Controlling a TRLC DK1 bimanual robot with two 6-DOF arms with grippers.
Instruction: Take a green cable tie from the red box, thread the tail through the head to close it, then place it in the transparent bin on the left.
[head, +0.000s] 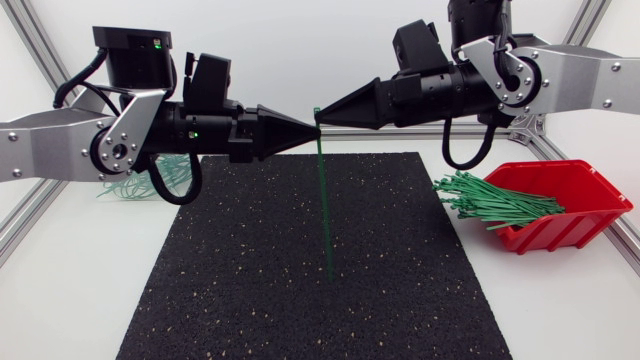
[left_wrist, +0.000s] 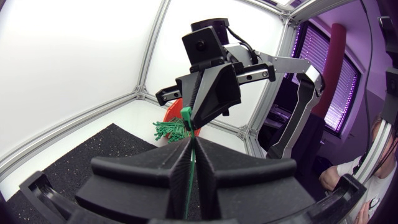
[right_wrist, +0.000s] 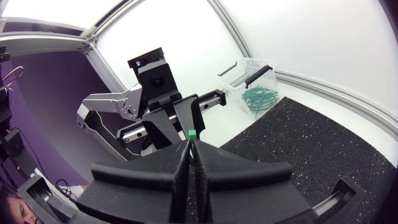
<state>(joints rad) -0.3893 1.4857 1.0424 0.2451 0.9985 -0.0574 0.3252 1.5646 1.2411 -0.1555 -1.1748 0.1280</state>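
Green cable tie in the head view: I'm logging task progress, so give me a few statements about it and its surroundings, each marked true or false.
1. The green cable tie hangs straight and unlooped. True.
2. The red box is empty. False: a bundle of ties lies in it and spills over its front.
3. The transparent bin holds green ties. True.
4. The left gripper is wide open. False: it is shut on the tie.

L arm (head: 50, 140): level, in from left.
L gripper (head: 310, 130): we pinch green tie (head: 325, 210), closed.
R arm (head: 590, 75): slopes down to ctr.
R gripper (head: 324, 121): closed on tie top, tips nr L's.
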